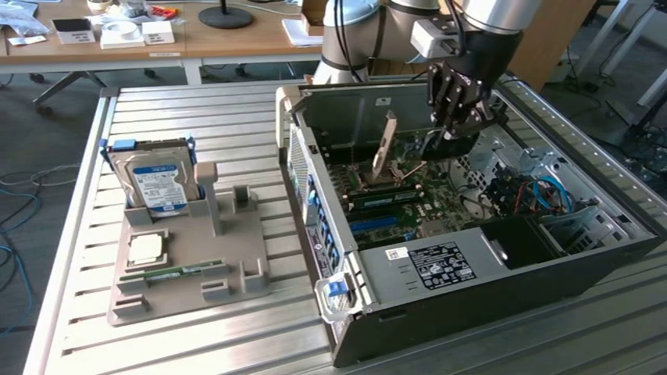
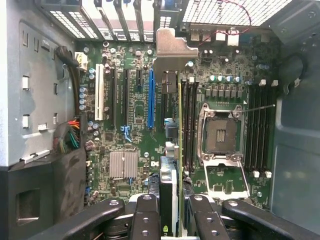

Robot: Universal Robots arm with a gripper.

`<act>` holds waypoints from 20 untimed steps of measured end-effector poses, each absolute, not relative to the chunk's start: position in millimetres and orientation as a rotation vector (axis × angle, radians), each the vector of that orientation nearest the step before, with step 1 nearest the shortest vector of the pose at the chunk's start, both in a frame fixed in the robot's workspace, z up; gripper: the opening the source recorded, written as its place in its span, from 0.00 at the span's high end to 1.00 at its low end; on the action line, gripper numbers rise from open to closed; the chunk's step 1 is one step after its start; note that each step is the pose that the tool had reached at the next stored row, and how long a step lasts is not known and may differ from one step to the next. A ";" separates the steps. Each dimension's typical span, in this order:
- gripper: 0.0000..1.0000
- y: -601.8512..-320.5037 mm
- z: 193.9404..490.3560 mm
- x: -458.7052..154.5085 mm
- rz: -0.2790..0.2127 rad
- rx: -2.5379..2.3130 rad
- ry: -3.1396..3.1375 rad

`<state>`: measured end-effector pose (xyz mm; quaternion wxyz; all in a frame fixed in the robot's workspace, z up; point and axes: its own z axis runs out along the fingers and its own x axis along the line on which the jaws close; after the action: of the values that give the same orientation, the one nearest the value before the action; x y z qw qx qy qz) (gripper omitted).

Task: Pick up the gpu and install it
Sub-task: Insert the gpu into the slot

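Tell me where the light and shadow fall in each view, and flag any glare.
Exterior view: daylight brightens the slatted table, while the computer case interior sits in shade below the gripper. Wrist view: the circuit board is evenly lit, the vent mesh glares white, the graphics card bracket shines.

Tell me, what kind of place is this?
Probably a robotics lab or workshop. A robot's gripper holds a gpu inside an open computer case on a slatted metal table. A hard drive and other parts sit in a tray beside it, and cluttered office desks stand behind.
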<state>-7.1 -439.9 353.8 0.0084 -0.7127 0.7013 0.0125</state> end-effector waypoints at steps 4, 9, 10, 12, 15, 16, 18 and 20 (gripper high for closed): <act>0.73 -439.8 349.1 -9.9 0.037 -2.226 2.191; 0.73 -439.9 342.6 -14.5 0.034 -2.225 2.189; 0.73 -439.9 341.4 -15.5 0.034 -2.225 2.189; 0.73 -440.3 339.7 -16.7 0.033 -2.225 2.189; 0.73 -441.3 336.2 -18.8 0.032 -2.224 2.189; 0.73 -441.6 334.6 -19.4 0.032 -2.224 2.188; 0.73 -442.1 331.5 -20.9 0.030 -2.223 2.188; 0.73 -442.6 328.3 -22.6 0.029 -2.223 2.187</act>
<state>-22.6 -442.6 328.3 0.0117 -0.7128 0.7013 0.0093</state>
